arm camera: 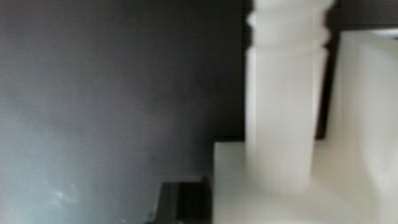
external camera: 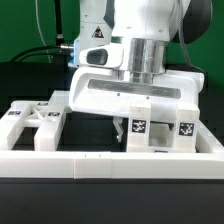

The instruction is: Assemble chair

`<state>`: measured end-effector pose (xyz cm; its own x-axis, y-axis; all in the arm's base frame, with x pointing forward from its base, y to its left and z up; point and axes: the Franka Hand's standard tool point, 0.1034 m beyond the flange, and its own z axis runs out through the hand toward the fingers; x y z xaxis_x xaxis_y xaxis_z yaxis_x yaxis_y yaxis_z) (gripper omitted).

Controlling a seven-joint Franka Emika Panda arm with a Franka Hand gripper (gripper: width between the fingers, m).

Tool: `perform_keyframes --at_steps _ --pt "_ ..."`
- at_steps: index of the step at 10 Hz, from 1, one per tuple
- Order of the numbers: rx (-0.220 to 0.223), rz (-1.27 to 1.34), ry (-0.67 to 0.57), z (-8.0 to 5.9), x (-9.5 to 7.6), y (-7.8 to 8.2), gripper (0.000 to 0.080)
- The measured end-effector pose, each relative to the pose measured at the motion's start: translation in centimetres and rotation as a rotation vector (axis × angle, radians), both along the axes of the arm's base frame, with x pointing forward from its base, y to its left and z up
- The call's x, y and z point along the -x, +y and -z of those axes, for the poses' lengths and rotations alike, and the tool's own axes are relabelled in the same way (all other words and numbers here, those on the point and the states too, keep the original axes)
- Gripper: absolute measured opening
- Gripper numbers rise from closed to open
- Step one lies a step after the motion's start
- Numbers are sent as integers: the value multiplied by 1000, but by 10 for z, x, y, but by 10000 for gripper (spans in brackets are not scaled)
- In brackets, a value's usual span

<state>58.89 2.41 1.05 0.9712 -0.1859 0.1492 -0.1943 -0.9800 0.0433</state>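
My gripper [external camera: 135,116] hangs low over the chair parts inside the white bordered area. Its wide white hand sits just above a U-shaped white chair piece with black-and-white tags [external camera: 138,127] [external camera: 185,128], and this hides the fingertips. Another white chair piece [external camera: 35,122] with a cross-shaped top lies toward the exterior view's left. The wrist view is blurred and very close. It shows a slim white turned post [arm camera: 285,90] rising from a white block [arm camera: 311,185], with dark table beside them. No finger is distinct there, so whether the jaws are shut on the post is unclear.
A long white border rail [external camera: 110,160] runs along the front of the parts, with its side walls at both ends. Black table [external camera: 60,195] lies in front of it. Cables hang behind the arm against a green backdrop [external camera: 25,25].
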Motion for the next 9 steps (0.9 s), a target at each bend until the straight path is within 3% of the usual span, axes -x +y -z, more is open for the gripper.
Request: perform_keyframes --at_steps 1,4,6,7,9 --pt "-2 -1 -5 -4 -2 0 37" --pt "-1 -16 -4 -12 -2 -3 34" --pt "-3 -76 19 -41 -5 -21 34" --pt "-3 -79 23 -45 -6 -30 34" --pt "-10 -76 76 -43 -4 -31 34"
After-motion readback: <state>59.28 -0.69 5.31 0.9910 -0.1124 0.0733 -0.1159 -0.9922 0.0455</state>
